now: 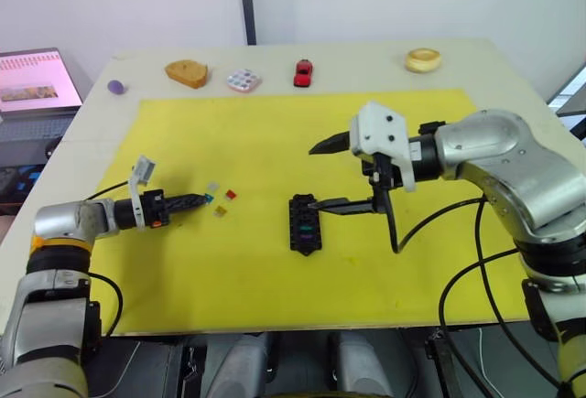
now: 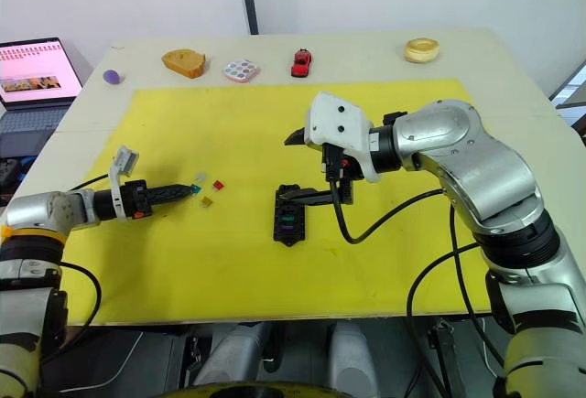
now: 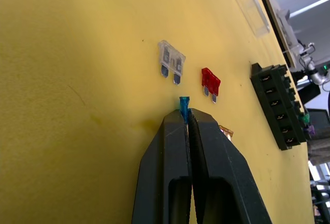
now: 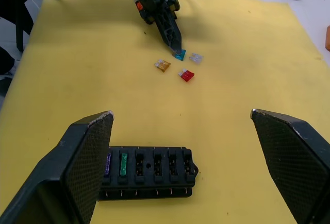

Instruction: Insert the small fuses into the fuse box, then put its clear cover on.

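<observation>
Two grippers work over a yellow mat [image 1: 275, 142] spread on a pale desk [image 1: 366, 55]. The left gripper [image 3: 185, 118] has its two black fingers pressed together on a tiny teal blade fuse [image 3: 184, 103], which sticks out from between the fingertips just above the mat. Right beside that tip lie three more loose fuses: a clear grey blade fuse [image 3: 171, 61], a red blade fuse [image 3: 211, 82] and an amber blade fuse [image 4: 163, 65], all flat on the mat and apart from one another.

The small black rectangular fuse box [image 4: 149, 172] sits near the middle of the mat, well apart from the loose fuses. In the right wrist view, a purple fuse [image 4: 108, 163] and a green fuse [image 4: 124, 164] stand in slots at one end of the box, while the other slots look vacant. The right gripper [image 4: 180, 131] hangs over the box with its fingers spread wide and nothing between them; in the head views one fingertip reaches close to the box's far end.

A transparent rectangular plastic cover [image 3: 250, 5] lies on the mat beyond the fuses in the left wrist view.

Along the desk's far edge, off the mat, are a purple ball [image 1: 116, 87], a slice of bread [image 1: 186, 72], a pastel multicoloured tile [image 1: 244, 80], a red toy car [image 1: 303, 72] and a tan ring [image 1: 422, 59]. A laptop [image 2: 32, 69] stands open to the robot's left of the desk.
</observation>
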`<act>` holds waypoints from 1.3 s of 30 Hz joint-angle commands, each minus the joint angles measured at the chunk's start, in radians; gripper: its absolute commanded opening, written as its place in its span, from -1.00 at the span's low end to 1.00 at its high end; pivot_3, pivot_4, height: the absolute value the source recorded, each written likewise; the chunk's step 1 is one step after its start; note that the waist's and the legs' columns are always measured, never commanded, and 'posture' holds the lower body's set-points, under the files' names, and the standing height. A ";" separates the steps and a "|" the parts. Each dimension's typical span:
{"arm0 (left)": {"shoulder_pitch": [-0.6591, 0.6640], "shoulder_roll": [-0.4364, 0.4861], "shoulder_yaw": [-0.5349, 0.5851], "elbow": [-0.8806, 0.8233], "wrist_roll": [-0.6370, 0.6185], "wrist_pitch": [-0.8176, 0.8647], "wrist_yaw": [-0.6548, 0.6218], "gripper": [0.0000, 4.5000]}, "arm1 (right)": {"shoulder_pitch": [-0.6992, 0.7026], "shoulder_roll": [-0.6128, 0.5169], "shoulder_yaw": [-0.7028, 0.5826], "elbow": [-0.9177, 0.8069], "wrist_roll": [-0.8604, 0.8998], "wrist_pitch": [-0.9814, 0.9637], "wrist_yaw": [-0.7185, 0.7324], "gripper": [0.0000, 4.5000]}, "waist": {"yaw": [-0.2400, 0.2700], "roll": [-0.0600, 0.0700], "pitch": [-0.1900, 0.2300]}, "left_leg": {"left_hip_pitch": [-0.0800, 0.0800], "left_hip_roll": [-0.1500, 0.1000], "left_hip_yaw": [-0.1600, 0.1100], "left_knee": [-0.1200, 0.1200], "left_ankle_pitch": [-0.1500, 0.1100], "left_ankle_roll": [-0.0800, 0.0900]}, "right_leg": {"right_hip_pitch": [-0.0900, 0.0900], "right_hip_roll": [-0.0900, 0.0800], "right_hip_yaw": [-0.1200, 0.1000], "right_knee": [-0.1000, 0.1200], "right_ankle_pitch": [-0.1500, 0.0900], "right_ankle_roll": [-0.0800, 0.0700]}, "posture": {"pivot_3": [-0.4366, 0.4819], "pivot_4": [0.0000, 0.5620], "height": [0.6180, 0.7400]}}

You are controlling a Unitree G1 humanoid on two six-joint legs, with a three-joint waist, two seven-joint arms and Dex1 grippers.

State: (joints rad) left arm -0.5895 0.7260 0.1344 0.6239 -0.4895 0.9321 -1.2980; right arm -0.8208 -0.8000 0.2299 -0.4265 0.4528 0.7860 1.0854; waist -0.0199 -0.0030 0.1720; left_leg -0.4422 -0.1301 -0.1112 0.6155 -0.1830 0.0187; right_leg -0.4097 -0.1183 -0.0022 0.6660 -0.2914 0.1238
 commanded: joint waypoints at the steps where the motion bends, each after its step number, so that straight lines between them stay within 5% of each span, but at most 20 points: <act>1: 0.057 0.033 0.071 -0.123 -0.067 0.053 0.017 -0.99 | -0.003 0.000 -0.017 -0.014 0.010 0.005 0.000 1.00 | -0.004 0.000 0.000 | 0.000 0.000 0.000 0.000 0.000 0.000 | 0.000 0.000 0.000 0.000 0.000 0.000 | -0.05 -0.47 1.00; 8: 0.159 -0.011 0.216 -0.707 -0.338 0.187 0.126 -0.99 | -0.085 0.047 -0.111 0.067 0.229 0.388 -0.048 1.00 | 0.012 -0.001 0.001 | -0.001 0.000 -0.001 0.000 0.000 0.000 | 0.000 0.000 0.000 -0.001 0.000 0.000 | -0.05 -0.47 1.00; 13: 0.118 -0.072 0.191 -0.939 -0.479 0.245 0.251 -0.99 | -0.181 0.088 -0.128 0.098 0.345 0.584 -0.074 1.00 | 0.008 -0.002 0.001 | -0.001 0.000 -0.001 0.001 0.000 0.000 | 0.002 0.000 0.000 -0.002 0.000 0.000 | -0.05 -0.47 1.00; 18: 0.063 -0.100 0.149 -0.977 -0.545 0.237 0.307 -0.99 | -0.249 0.170 -0.195 0.153 0.416 0.698 -0.141 1.00 | 0.002 -0.002 0.001 | 0.000 0.000 -0.001 0.000 0.000 0.000 | 0.001 0.000 0.000 -0.001 0.000 0.000 | -0.05 -0.47 1.00; 22: 0.047 -0.100 0.120 -0.963 -0.558 0.222 0.327 -1.00 | -0.247 0.194 -0.201 0.127 0.439 0.725 -0.184 0.44 | 0.006 -0.002 0.001 | 0.000 0.000 -0.001 0.001 0.001 -0.001 | 0.001 0.000 0.000 -0.001 0.000 0.000 | -0.05 -0.47 1.00; 33: 0.058 -0.072 0.088 -0.957 -0.573 0.190 0.327 -1.00 | -0.225 0.261 -0.222 0.127 0.484 0.748 -0.281 0.44 | 0.006 -0.002 0.001 | 0.000 0.000 -0.001 0.001 0.001 -0.001 | 0.001 0.000 0.000 -0.001 0.000 0.000 | -0.05 -0.47 1.00; 36: 0.056 -0.074 0.088 -0.959 -0.583 0.192 0.338 -1.00 | -0.220 0.257 -0.212 0.116 0.496 0.744 -0.283 0.10 | 0.006 -0.002 0.001 | 0.000 0.000 -0.001 0.001 0.001 -0.001 | 0.001 0.000 0.000 -0.001 0.000 0.000 | -0.05 -0.47 1.00; 38: 0.056 -0.073 0.086 -0.960 -0.587 0.191 0.345 -1.00 | -0.222 0.258 -0.209 0.120 0.501 0.743 -0.287 -0.32 | 0.006 -0.002 0.001 | 0.000 0.000 -0.001 0.001 0.001 -0.001 | 0.001 0.000 0.000 -0.001 0.000 0.000 | -0.05 -0.47 1.00; 39: 0.057 -0.073 0.085 -0.962 -0.589 0.190 0.349 -1.00 | -0.223 0.260 -0.208 0.121 0.503 0.743 -0.289 -0.32 | 0.006 -0.002 0.001 | 0.000 0.000 -0.001 0.001 0.001 -0.001 | 0.001 0.000 0.000 -0.001 0.000 0.000 | -0.05 -0.47 1.00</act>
State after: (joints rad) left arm -0.5197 0.6438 0.2123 -0.3207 -1.0551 1.1427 -0.9530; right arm -1.0310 -0.5457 0.0409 -0.2803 0.9365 1.5377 0.7980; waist -0.0143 -0.0047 0.1728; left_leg -0.4427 -0.1301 -0.1120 0.6160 -0.1825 0.0182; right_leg -0.4088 -0.1180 -0.0021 0.6649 -0.2913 0.1236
